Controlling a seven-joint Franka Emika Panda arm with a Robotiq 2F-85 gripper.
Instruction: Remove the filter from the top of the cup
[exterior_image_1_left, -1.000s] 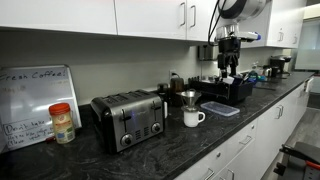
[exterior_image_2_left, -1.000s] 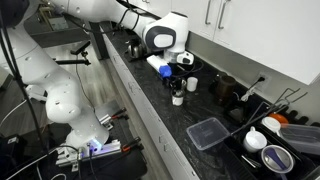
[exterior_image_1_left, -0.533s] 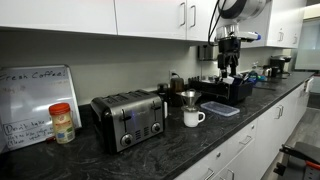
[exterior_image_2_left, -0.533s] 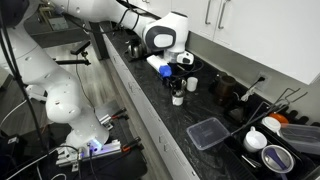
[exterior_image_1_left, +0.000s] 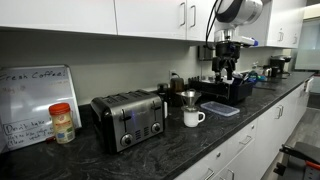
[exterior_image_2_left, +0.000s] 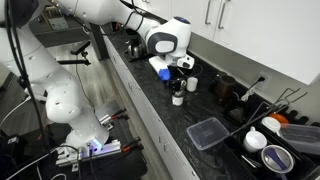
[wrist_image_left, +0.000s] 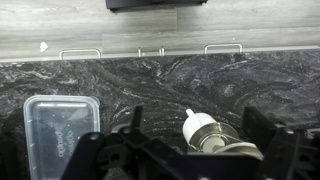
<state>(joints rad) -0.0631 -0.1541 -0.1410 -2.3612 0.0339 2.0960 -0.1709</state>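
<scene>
The cup (exterior_image_1_left: 194, 118) is a small white mug on the dark counter, to the right of the toaster. The filter (exterior_image_1_left: 190, 98), a silvery metal funnel, sits on top of it. Both also show in an exterior view, cup (exterior_image_2_left: 177, 100) and filter (exterior_image_2_left: 177, 89). My gripper (exterior_image_1_left: 228, 74) hangs open and empty in the air, well above the counter and off to the cup's side. In an exterior view the gripper (exterior_image_2_left: 178, 70) is high up, to the side of the filter. In the wrist view the open jaws (wrist_image_left: 196, 120) frame the cup (wrist_image_left: 200, 128) and the silvery filter (wrist_image_left: 228, 148) below.
A silver toaster (exterior_image_1_left: 128, 120) and a red-lidded jar (exterior_image_1_left: 62, 123) stand left of the cup. A clear plastic container (exterior_image_1_left: 220, 108), also in the wrist view (wrist_image_left: 60, 125), lies beside a black box-shaped holder (exterior_image_1_left: 226, 89). Another white cup (exterior_image_2_left: 192, 84) stands nearby. Cabinets hang overhead.
The arm has shifted slightly, bringing the gripper a little lower and closer to the cup. The cup and filter have not moved.
</scene>
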